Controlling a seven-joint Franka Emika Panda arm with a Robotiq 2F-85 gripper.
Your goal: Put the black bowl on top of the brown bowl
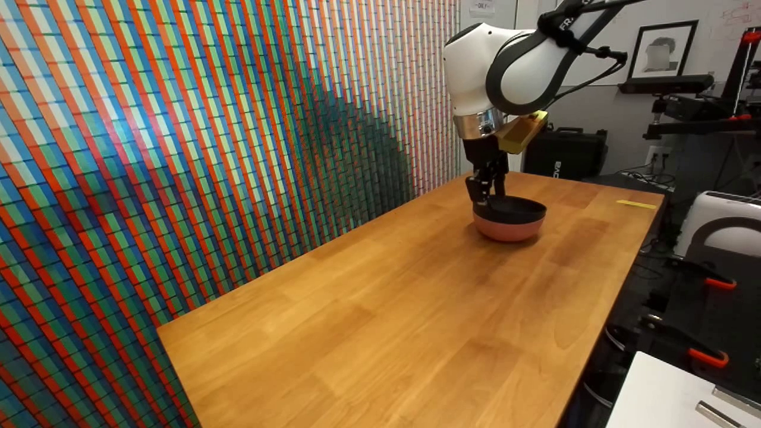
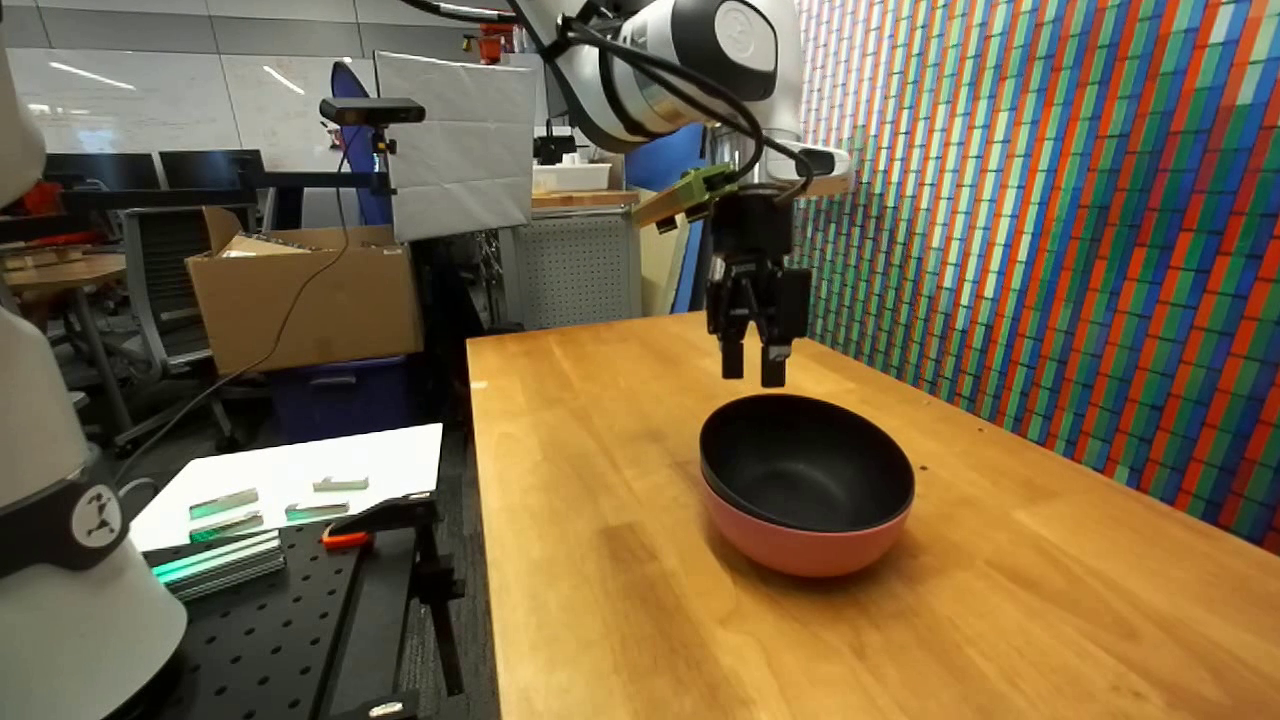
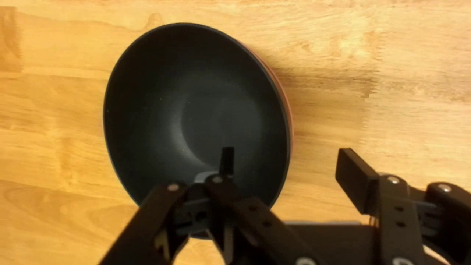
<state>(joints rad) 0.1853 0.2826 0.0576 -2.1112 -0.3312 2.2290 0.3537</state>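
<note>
A multicoloured patterned wall (image 1: pixel 208 148) stands alongside the wooden table (image 1: pixel 380 333), over which the Franka Panda arm (image 1: pixel 475 71) reaches. In an exterior view the reddish-brown bowl (image 1: pixel 509 230) rests on the wood, between one and two o'clock from the tabletop's middle. The black bowl (image 2: pixel 805 465) sits nested inside it, rim up; in the wrist view a sliver of reddish-brown shows past the black rim from one to three o'clock. The Robotiq gripper (image 3: pixel 285 162) has its fingers spread wide and holds nothing: in that view one overlaps the black bowl's interior towards five o'clock, the other lies outside the rim between three and four. I judge the stacking done and the release made, leaving only the retreat. The next move calls for a straight lift, fingers kept apart, so that neither catches the rim and drags the black bowl off its seat.
</note>
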